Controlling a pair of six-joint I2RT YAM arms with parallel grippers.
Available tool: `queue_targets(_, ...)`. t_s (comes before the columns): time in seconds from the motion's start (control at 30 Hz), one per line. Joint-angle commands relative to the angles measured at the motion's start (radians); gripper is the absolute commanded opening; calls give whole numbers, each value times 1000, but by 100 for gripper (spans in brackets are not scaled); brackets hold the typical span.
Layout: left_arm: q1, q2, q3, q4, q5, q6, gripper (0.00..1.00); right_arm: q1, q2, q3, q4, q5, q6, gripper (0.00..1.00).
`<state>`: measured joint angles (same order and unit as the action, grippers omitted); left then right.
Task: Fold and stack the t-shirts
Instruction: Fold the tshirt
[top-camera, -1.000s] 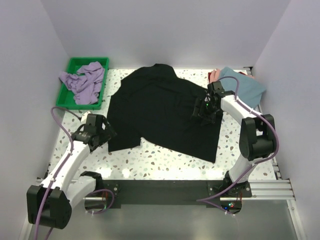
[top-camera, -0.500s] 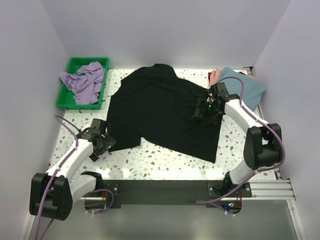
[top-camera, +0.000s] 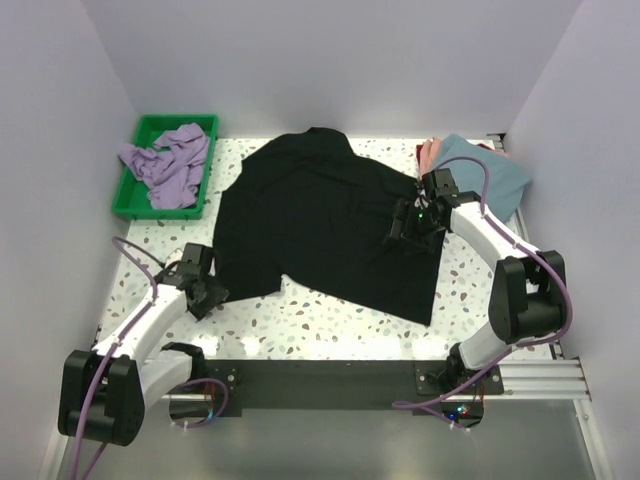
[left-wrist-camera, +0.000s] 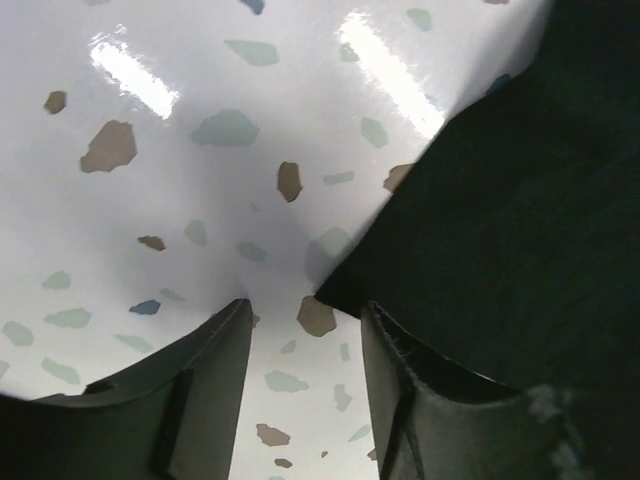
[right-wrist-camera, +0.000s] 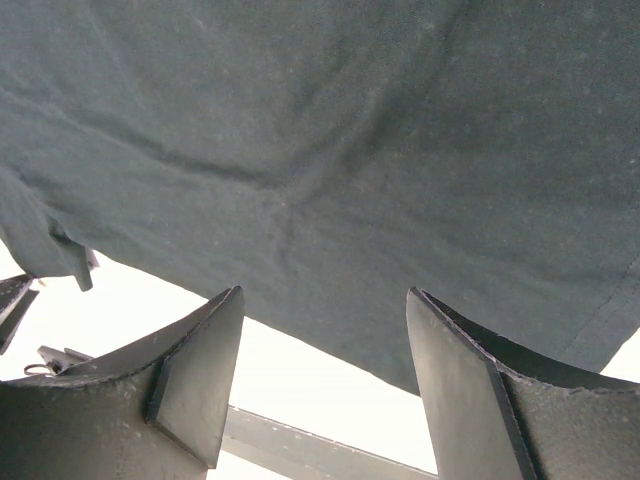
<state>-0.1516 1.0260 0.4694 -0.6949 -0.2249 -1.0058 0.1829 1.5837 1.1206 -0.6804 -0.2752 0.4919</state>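
Boxed in by pale lilac walls (top-camera: 350, 60): speckled white terrazzo table (top-camera: 300, 325) under black t-shirt (top-camera: 310, 220). Left gripper (left-wrist-camera: 305, 308) parted at near-left corner; right gripper (right-wrist-camera: 325, 295) unclenched above right side.

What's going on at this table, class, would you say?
Two robot arms are working on a black t-shirt spread on the table. The left gripper, jaws apart, sits at the shirt's near-left corner; the right gripper hovers open over its right side. A purple t-shirt lies in the green tray.
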Motion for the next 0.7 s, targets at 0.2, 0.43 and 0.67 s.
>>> queue_targets(0.2,0,55,-20,144,41,85,43,3,-21,-5,8,5,-18,69)
queue_targets(0.43,-2,83,-25,167,64,93,17,1,-25,-5,2,11,-23,69)
queue_targets(0.67,0,65,6,152,90,101,0,3,-47,-24,-11,21,-27,69)
